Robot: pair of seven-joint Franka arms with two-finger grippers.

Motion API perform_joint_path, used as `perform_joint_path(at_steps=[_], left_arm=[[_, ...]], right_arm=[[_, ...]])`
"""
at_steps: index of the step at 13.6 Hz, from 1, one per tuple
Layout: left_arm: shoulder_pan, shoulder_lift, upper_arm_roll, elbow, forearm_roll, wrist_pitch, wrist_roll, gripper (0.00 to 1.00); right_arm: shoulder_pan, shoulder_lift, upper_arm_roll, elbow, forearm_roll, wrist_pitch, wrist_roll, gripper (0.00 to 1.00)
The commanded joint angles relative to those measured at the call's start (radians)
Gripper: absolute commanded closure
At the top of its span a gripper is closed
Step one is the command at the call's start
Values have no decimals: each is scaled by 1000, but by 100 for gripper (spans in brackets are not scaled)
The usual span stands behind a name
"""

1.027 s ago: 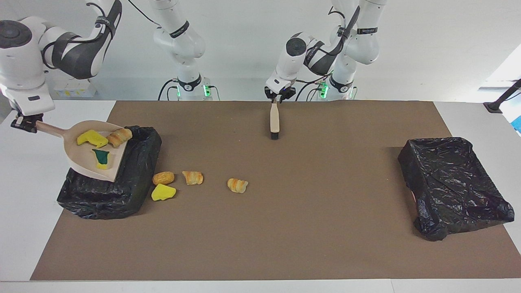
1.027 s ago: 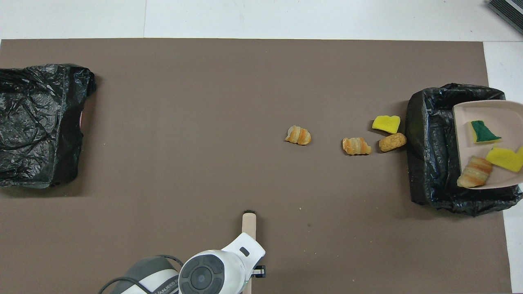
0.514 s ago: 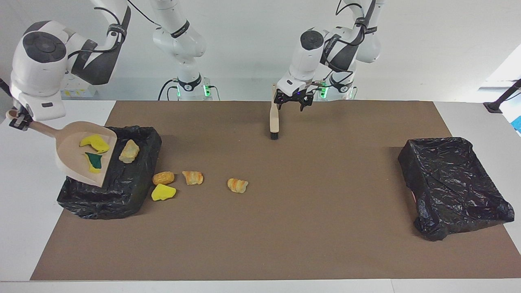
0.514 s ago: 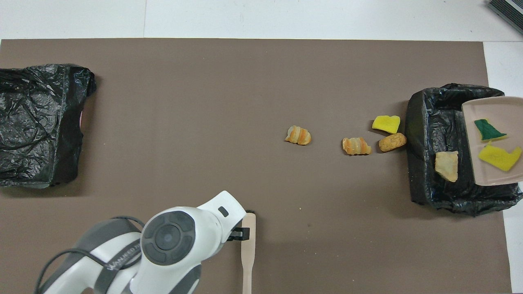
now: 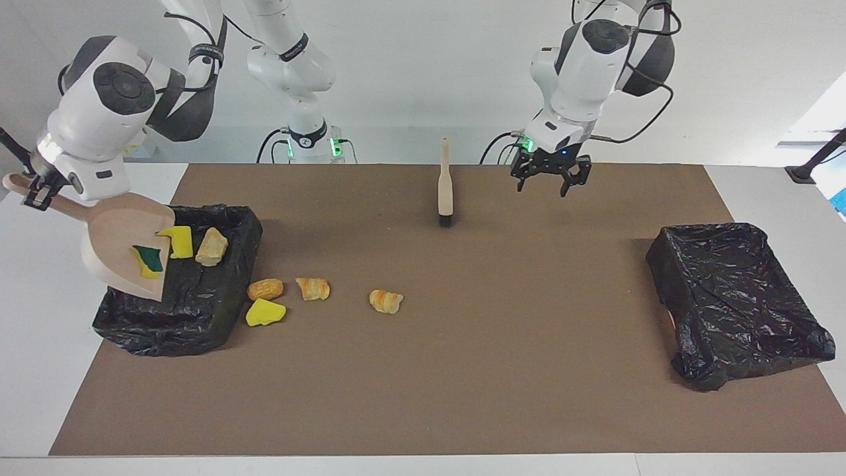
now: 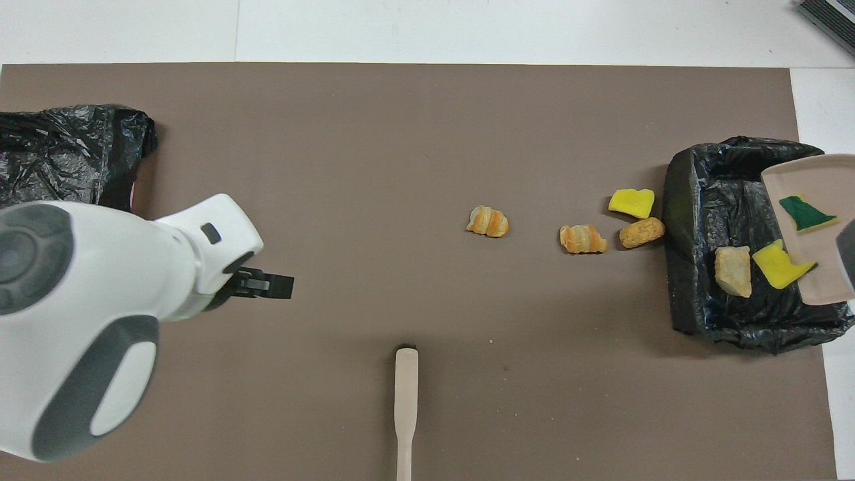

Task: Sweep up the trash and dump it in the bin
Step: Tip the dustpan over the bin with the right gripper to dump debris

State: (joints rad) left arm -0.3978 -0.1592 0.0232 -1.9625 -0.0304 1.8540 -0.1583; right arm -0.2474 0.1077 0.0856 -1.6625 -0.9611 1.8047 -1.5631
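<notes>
Since a second ago our left gripper (image 5: 547, 177) has let go of the brush (image 5: 445, 185), fingers spread, and swung aside. Our right gripper (image 5: 36, 192), apparently pinching the dustpan (image 5: 119, 251) handle, tips trash (image 5: 213, 246) into the bin (image 5: 198, 311); four scraps (image 5: 315, 288) remain beside it.

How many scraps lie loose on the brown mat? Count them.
4: a yellow sponge chunk, a bread lump and two striped lumps, all beside the bin.
</notes>
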Motion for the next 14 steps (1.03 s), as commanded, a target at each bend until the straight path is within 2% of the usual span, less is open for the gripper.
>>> perform_joint_path(at_steps=[1,5,8,9,11,14], left_arm=[[103,66,-14,175,17,-123,126,0],[213,92,-11,344,12,-238,218,0],[246,196,-5,528,7,-352,244,0],[260,220,-6,569,7,-369,244,0],[270,227,-5,588,9,-362,246,0],[280,224,-5,584,7,-372,269,0]], right_arm=[[-4,-28,6,-8,-30,-21,8,100],[-1,-39,11,0,-50,-12,-55,100],[17,-52,16,-2,-65,-4,-60,100],[39,-65,20,-8,-121,-2,-75,100],[27,-68,28,-17,-122,17,-84,100],[-15,-80,20,-57,-51,107,-78,100]])
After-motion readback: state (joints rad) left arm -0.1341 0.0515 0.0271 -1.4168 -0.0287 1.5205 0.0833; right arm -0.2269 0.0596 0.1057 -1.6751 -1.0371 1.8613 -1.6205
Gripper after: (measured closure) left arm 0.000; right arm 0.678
